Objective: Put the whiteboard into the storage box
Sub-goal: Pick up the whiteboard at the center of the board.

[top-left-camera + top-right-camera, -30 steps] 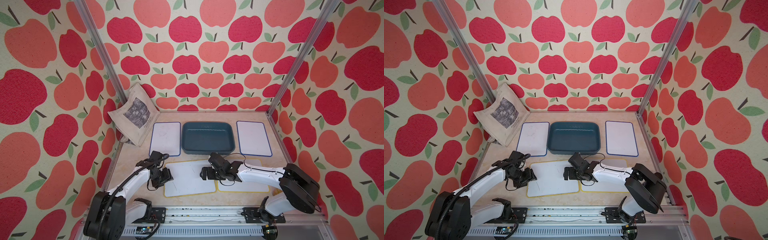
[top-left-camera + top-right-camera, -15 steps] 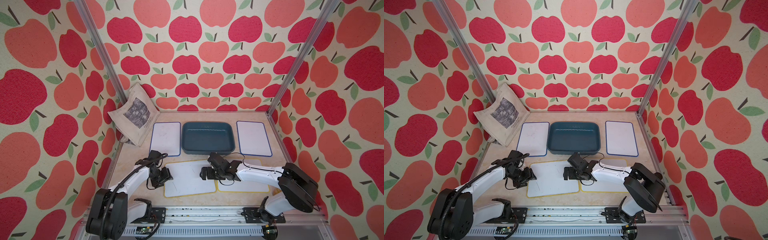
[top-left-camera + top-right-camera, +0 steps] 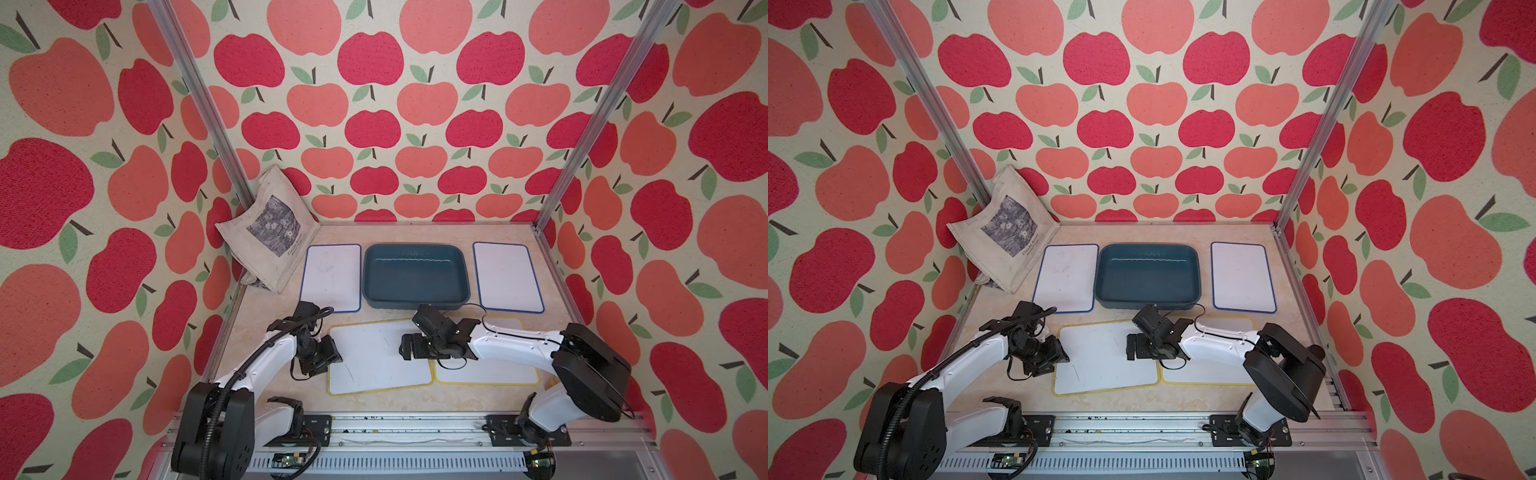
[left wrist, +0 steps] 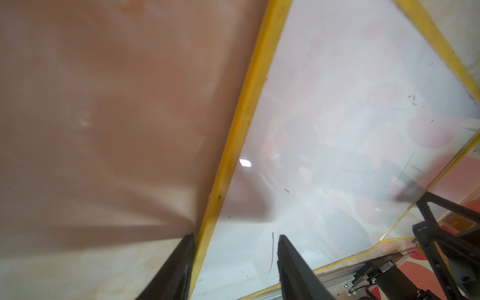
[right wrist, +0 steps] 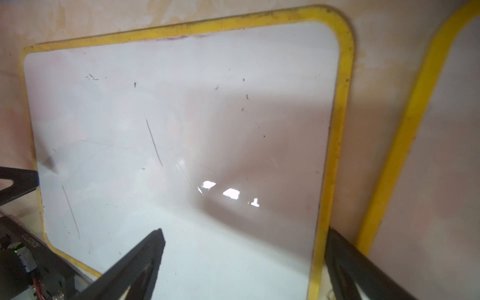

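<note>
A yellow-framed whiteboard [image 3: 380, 357] [image 3: 1106, 357] lies flat at the front of the table, slightly askew. My left gripper [image 3: 328, 357] [image 4: 235, 249] is at its left edge with the jaws apart. One finger [image 4: 179, 262] is against the outside of the yellow frame and the other is over the white surface [image 4: 337, 117]. My right gripper [image 3: 409, 351] [image 5: 244, 249] stands wide open across the board's right edge [image 5: 335, 155], holding nothing. The teal storage box [image 3: 415, 274] [image 3: 1148, 272] sits empty behind the board.
A second yellow-framed whiteboard [image 3: 490, 370] [image 5: 441, 155] lies just right of the first, partly under the right arm. Blue-framed whiteboards [image 3: 332, 276] [image 3: 507, 276] flank the box. A beige tote bag [image 3: 266, 232] leans in the back left corner. The arms' rail [image 3: 395, 428] runs along the front.
The left gripper's jaws have narrowed at the board's left edge, and the left arm has shifted slightly. The right arm and the boards have barely moved.
</note>
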`<state>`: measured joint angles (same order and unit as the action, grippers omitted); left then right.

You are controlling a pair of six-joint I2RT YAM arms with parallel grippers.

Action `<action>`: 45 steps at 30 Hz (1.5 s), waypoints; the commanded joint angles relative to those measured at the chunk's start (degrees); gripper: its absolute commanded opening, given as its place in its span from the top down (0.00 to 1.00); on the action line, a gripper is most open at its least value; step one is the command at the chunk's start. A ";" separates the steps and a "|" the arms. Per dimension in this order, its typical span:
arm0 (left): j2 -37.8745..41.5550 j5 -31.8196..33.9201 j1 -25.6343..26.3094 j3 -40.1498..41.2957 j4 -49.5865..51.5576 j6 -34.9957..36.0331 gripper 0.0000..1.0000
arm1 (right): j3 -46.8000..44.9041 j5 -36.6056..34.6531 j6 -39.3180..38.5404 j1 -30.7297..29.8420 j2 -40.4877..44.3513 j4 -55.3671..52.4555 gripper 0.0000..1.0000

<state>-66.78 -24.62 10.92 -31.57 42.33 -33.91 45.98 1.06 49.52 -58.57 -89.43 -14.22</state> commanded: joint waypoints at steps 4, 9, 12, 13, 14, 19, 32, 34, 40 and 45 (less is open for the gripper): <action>2.95 -19.75 0.61 -4.55 -5.15 1.14 0.54 | -0.78 14.12 -0.74 -2.78 -4.88 7.11 0.01; 3.86 -23.03 0.18 -4.64 -5.28 1.31 0.62 | -0.92 15.47 -0.94 -2.52 -5.31 9.35 0.01; 5.28 -23.53 -0.49 -5.28 -3.91 1.86 0.67 | -1.28 15.65 -0.75 -2.43 -5.11 9.98 0.01; 6.05 -23.54 -0.75 -5.63 -3.30 2.09 0.68 | -1.52 15.73 -0.63 -2.34 -5.01 10.21 0.01; 6.54 -23.69 -0.96 -5.90 -2.64 2.25 0.70 | -1.67 15.93 -0.59 -2.26 -4.98 10.50 0.01; 8.28 -24.35 -1.71 -6.57 -0.92 2.58 0.74 | -2.28 16.54 -0.22 -1.92 -4.89 11.65 0.01; 10.50 -24.91 -1.96 -6.31 0.14 2.01 0.88 | -3.13 16.76 0.32 -1.74 -4.31 12.90 0.01; 11.32 -25.20 -2.23 -6.39 0.38 2.04 0.90 | -3.29 17.09 0.40 -1.65 -4.27 13.39 0.01; 12.55 -26.02 -2.74 -6.65 1.51 1.94 0.91 | -3.57 18.09 0.40 -1.56 -4.00 15.00 0.01; 13.55 -26.21 -2.86 -7.34 3.31 2.43 0.91 | -3.97 18.61 0.75 -1.55 -3.63 16.21 0.01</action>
<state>-53.65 -30.74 6.44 -36.42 51.13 -30.02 44.01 -2.11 48.23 -56.90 -89.23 -8.73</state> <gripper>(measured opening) 0.101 0.993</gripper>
